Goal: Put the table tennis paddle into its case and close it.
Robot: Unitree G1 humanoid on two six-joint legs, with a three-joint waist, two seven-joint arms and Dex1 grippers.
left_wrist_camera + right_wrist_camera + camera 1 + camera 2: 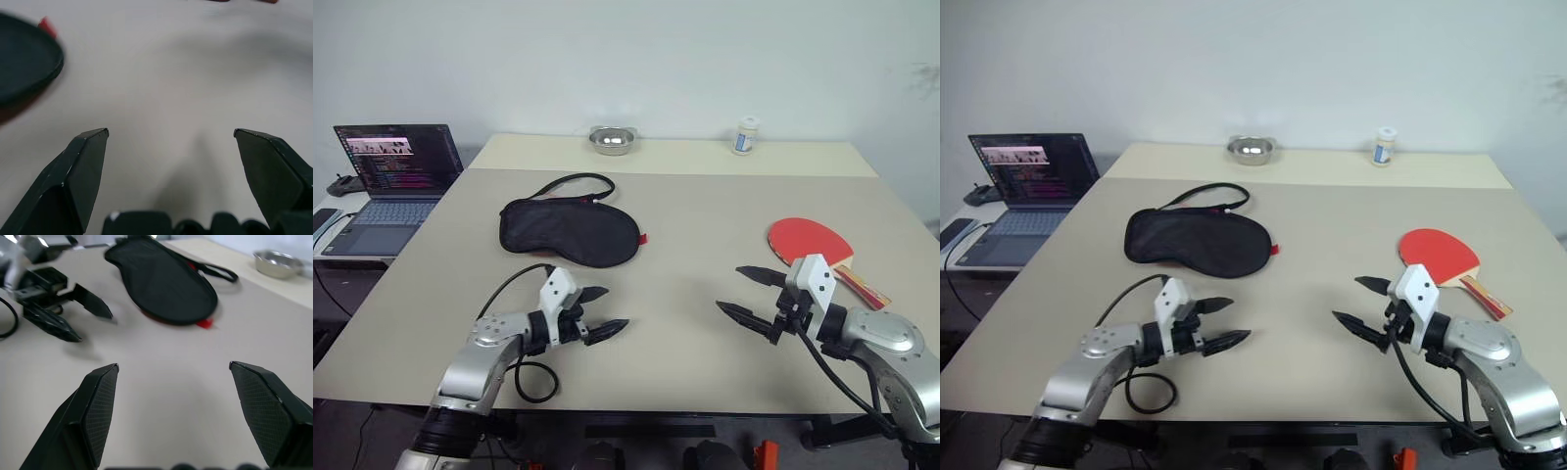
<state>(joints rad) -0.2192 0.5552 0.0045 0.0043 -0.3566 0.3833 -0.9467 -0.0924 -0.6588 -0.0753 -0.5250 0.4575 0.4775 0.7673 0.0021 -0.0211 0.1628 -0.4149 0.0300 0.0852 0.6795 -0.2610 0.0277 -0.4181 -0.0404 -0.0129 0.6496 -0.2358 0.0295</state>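
On the worktop (pixel 685 211), head views show paddle (pixel 809 243) beside the wide-open, empty right claw (pixel 744 292); its wrist view shows case (pixel 164 281) and the gaping, empty left claw (pixel 80 320).

A wide bare stretch of table (pixel 685 225) lies between the case (pixel 570 231) on the left and the paddle (pixel 811 244) on the right. Both open grippers, left (pixel 602 313) and right (pixel 744 293), hover over bare table at the near edge. A steel bowl (pixel 613 140) and a small bottle (pixel 746 135) stand at the far edge, well apart from both. A laptop (pixel 393 181) sits off the table's left side.
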